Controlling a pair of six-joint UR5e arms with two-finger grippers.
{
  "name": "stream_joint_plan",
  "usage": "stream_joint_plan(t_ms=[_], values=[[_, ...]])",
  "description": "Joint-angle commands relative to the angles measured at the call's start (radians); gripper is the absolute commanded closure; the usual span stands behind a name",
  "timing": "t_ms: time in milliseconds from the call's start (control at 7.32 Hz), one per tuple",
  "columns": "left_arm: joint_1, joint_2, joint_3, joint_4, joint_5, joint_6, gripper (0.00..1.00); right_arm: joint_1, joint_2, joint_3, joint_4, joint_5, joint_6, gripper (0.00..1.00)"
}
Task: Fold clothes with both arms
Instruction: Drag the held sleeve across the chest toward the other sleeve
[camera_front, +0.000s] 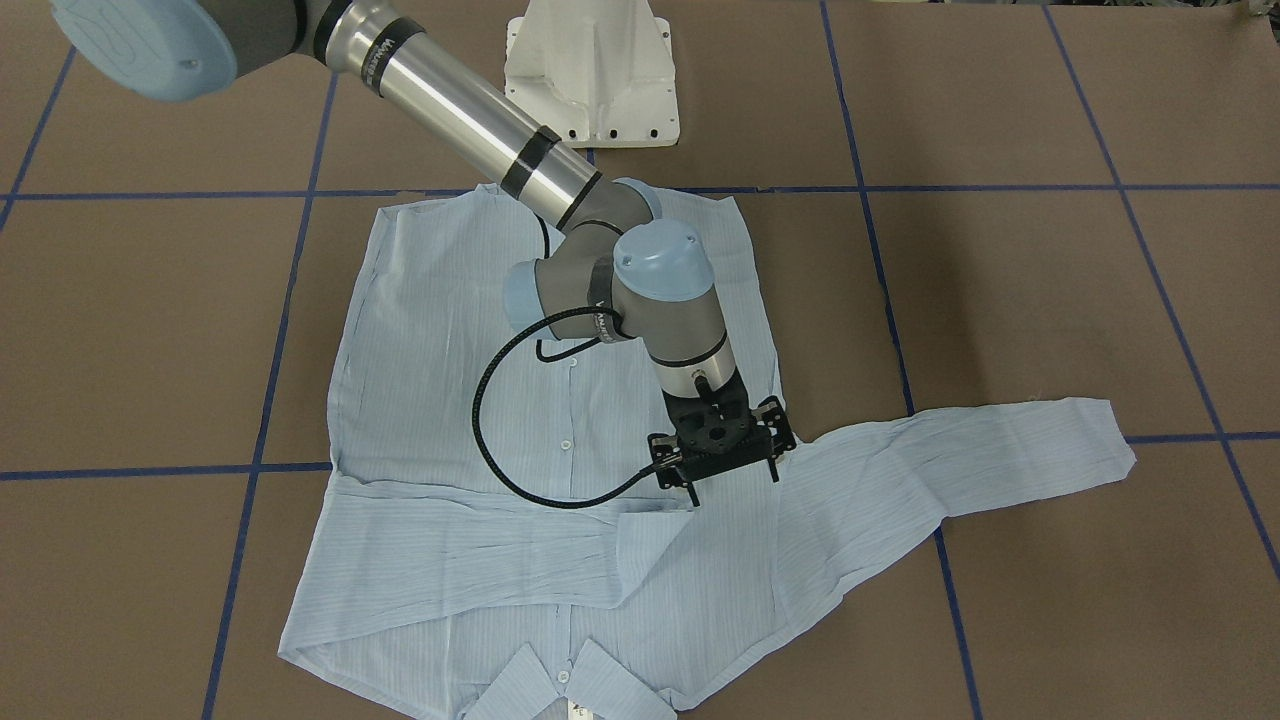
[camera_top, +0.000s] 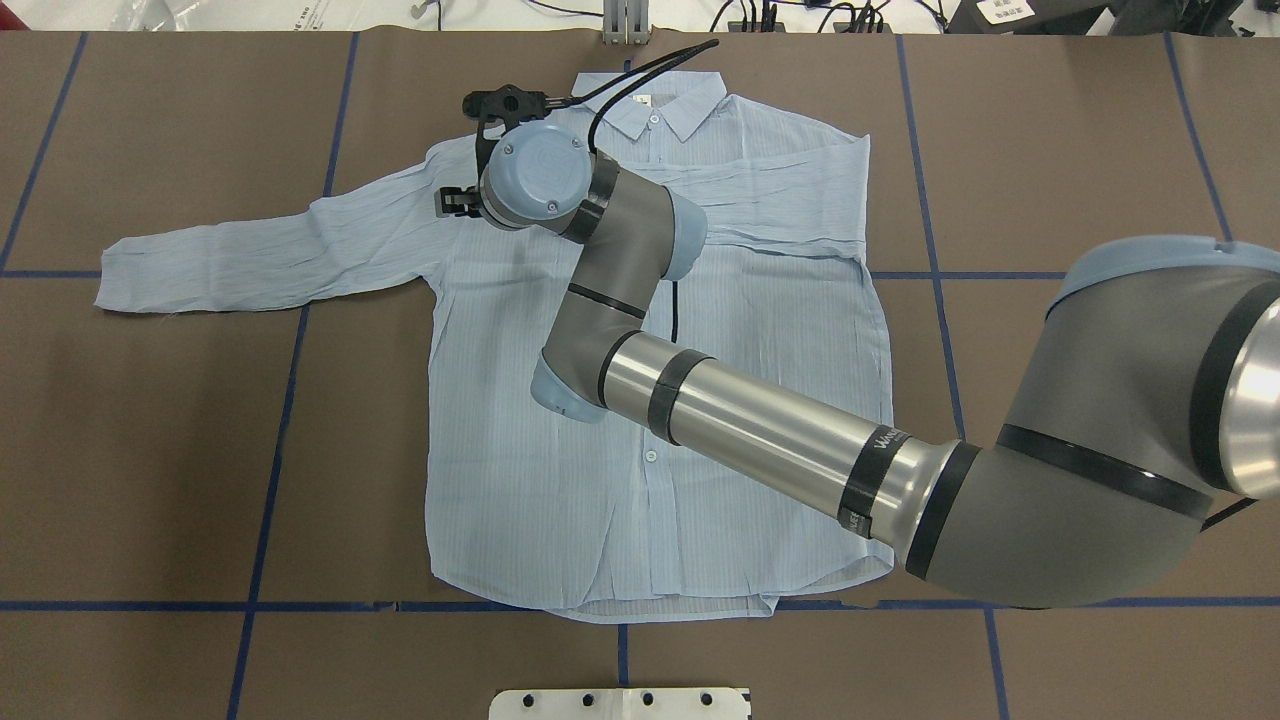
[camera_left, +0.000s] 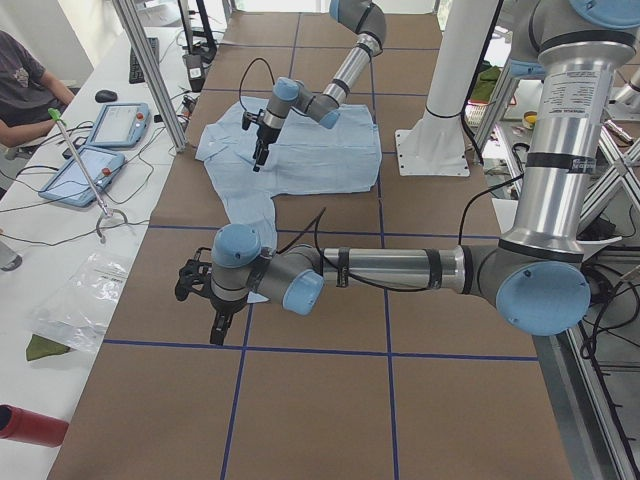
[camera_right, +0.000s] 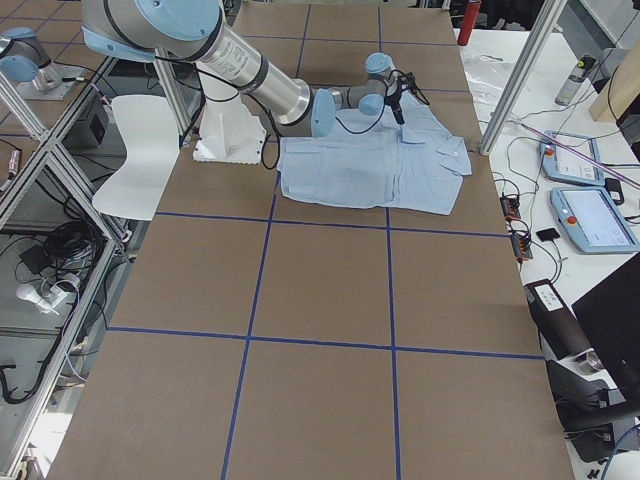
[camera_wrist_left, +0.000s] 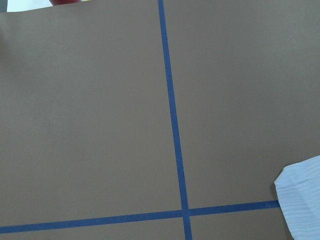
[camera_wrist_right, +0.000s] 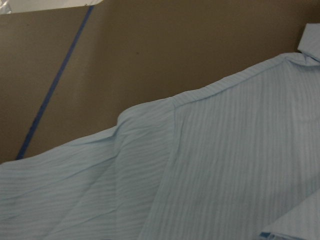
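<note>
right arm (camera_top: 760, 430) reaches over shirt (camera_top: 520, 480) on brown, blue-taped table (camera_top: 150, 450).

1. The bench (camera_front: 1050, 300) has a brown cover, divided into big squares by blue tape lines (camera_front: 1000, 187).
2. Along one side of it stands a white side table (camera_left: 50, 250).
3. On this table are a far tablet (camera_left: 118, 124), a near tablet (camera_left: 85, 172), a black mouse (camera_left: 106, 96), a clear plastic bag (camera_left: 80, 300) and a red container (camera_left: 25, 428).
4. A person (camera_left: 25, 85) sits there, only partly seen.
5. Silver metal posts (camera_left: 150, 70) rise at the bench edge.
6. Cables lie on the grey floor (camera_right: 50, 250).
</note>
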Motion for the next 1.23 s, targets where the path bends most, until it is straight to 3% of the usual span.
stream_joint_plan(t_ms=[0,410,547,683,820,1093], values=[[0.0,0.001,-0.001,0.0,0.0,-0.001,0.0,-0.002,0.031,-0.004,0.05,-0.025,0.026,0.04],[0.002,-0.002,-0.01,-0.001,0.0,-0.065,0.0,-0.001,0.028,0.005,0.039,-0.025,0.078,0.04],[0.006,0.0,-0.018,-0.049,0.002,-0.164,0.0,0.004,0.016,0.072,-0.046,-0.016,0.115,0.04],[0.058,0.015,-0.013,-0.155,0.006,-0.299,0.01,0.021,-0.011,0.2,-0.215,0.008,0.117,0.02],[0.122,0.05,-0.016,-0.266,0.033,-0.435,0.01,0.063,-0.069,0.327,-0.32,0.092,0.114,0.01],[0.227,0.095,-0.019,-0.406,0.054,-0.647,0.01,0.12,-0.114,0.458,-0.491,0.217,0.1,0.01]])
